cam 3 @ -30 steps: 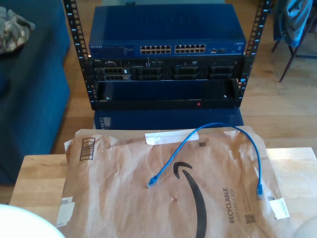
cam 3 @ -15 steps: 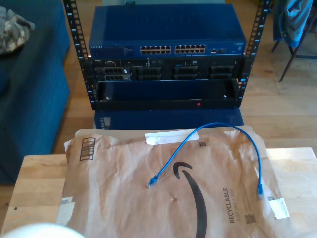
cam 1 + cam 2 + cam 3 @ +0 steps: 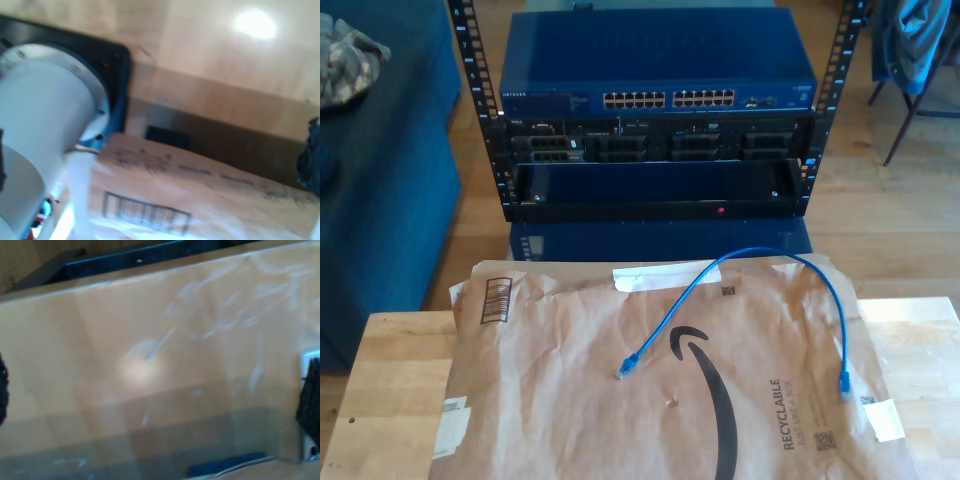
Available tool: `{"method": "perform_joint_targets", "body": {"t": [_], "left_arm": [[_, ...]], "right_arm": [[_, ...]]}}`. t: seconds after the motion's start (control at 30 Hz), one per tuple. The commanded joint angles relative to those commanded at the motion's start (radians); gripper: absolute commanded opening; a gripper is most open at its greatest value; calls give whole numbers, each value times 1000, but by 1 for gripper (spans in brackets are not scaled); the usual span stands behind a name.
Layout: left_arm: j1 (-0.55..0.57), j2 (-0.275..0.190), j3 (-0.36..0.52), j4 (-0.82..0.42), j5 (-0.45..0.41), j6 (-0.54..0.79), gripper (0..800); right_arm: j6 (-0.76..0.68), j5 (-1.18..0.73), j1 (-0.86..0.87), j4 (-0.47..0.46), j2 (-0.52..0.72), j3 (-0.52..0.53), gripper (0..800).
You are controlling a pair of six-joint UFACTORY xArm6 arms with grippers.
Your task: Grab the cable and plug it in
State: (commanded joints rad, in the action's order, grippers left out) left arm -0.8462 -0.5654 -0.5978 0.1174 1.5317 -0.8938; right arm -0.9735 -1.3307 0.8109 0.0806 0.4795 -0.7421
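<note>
The cable (image 3: 756, 251) is a thin blue cord lying in an arc on a brown paper mailer (image 3: 570, 390). One plug (image 3: 623, 370) rests near the mailer's middle, the other (image 3: 843, 384) toward the exterior view's right. My first gripper (image 3: 156, 160) hangs over the mailer's barcode corner, its dark fingertips (image 3: 311, 157) wide apart, open with nothing between them. My second gripper (image 3: 156, 395) is open too, over bare wood, with a dark fingertip (image 3: 310, 400) at each side of the picture. Behind the table a blue network switch (image 3: 660, 60) shows a row of ports (image 3: 668, 99).
The mailer covers most of a wooden table (image 3: 390, 370). The switch sits in a black rack (image 3: 660, 170) on the floor beyond the table's far edge. A white arm segment (image 3: 45, 115) on a black plate (image 3: 107, 55) stands close to my first gripper. A blue sofa (image 3: 380, 180) is at the exterior view's left.
White blurred arm parts at the exterior view's lower left and lower right corners have shrunk and left the picture. The cable and mailer lie where they were.
</note>
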Motion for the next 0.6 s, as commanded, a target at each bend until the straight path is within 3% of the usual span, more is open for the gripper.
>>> {"method": "perform_joint_targets", "body": {"t": [0.1,0.3,0.6], "left_arm": [[144,14,-46,3,0,-129,800],[330,77,-103,14,-11,-310,800],[508,100,-106,14,-14,-420,800]], "right_arm": [[-106,0,-127,0,-9,-21,797],[-267,-5,-427,0,2,-25,797],[-388,6,-832,3,-12,-109,797]]}}
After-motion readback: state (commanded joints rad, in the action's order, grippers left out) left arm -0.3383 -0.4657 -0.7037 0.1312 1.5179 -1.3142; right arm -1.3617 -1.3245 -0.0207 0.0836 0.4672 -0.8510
